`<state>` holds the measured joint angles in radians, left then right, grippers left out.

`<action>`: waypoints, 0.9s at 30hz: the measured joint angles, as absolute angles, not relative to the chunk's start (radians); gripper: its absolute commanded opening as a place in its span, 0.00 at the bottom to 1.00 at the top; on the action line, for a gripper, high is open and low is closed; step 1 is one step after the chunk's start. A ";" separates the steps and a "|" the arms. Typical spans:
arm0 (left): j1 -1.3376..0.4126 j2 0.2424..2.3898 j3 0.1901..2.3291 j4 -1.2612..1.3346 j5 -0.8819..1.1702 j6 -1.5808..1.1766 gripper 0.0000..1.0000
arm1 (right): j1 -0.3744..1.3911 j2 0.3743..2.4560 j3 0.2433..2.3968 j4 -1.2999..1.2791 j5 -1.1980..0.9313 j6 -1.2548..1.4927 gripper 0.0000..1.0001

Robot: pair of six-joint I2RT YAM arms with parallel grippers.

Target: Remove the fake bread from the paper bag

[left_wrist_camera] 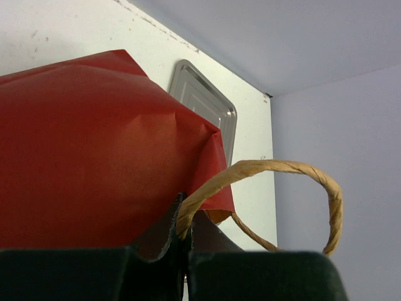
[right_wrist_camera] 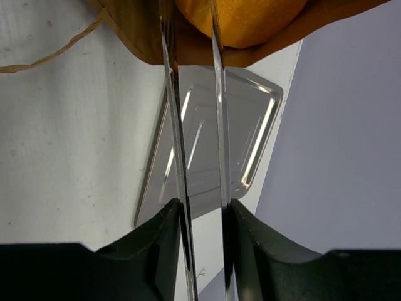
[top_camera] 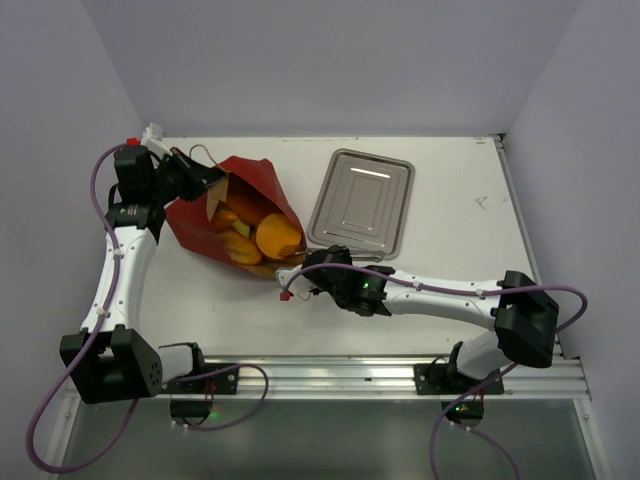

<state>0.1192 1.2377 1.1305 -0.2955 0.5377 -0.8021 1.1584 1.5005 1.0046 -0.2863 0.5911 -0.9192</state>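
The red paper bag (top_camera: 255, 182) lies on its side at the back left, with its mouth facing the table's middle. Fake bread shows in the mouth: a round orange bun (top_camera: 277, 236) and smaller golden pieces (top_camera: 228, 220). My left gripper (top_camera: 205, 178) is at the mouth's upper edge, shut on a tan cord handle (left_wrist_camera: 282, 166); the red bag wall (left_wrist_camera: 94, 157) fills that view. My right gripper (top_camera: 292, 272) is at the mouth's lower lip. Its thin metal fingers (right_wrist_camera: 172, 94) stand narrowly apart and reach toward the orange bun (right_wrist_camera: 250, 19) inside the brown lining (right_wrist_camera: 135, 31); the tips are cut off by the frame's top edge.
An empty rectangular metal tray (top_camera: 360, 200) lies right of the bag, also seen beyond the bag (left_wrist_camera: 207, 100) and under the right fingers (right_wrist_camera: 250, 125). A loose cord handle (right_wrist_camera: 50, 56) trails on the white table. Walls enclose the table at the back and both sides.
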 measured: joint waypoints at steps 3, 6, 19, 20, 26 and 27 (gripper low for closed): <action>0.122 1.235 1.130 -0.293 0.544 -0.804 0.00 | 1.158 1.501 0.999 -0.266 0.598 -0.931 0.25; 0.125 1.228 1.119 -0.288 0.545 -0.805 0.00 | 1.158 1.501 0.995 -0.260 0.607 -0.934 0.17; 0.139 1.214 1.095 -0.291 0.543 -0.763 0.00 | 1.158 1.463 0.995 -0.273 0.598 -0.918 0.00; 0.139 1.212 1.092 -0.293 0.542 -0.755 0.00 | 1.158 1.457 0.995 -0.277 0.592 -0.916 0.00; 0.139 1.200 1.067 -0.297 0.542 -0.722 0.00 | 1.158 1.425 1.010 -0.303 0.562 -0.900 0.00; 0.139 1.198 1.066 -0.297 0.542 -0.719 0.00 | 1.158 1.422 1.016 -0.311 0.556 -0.897 0.00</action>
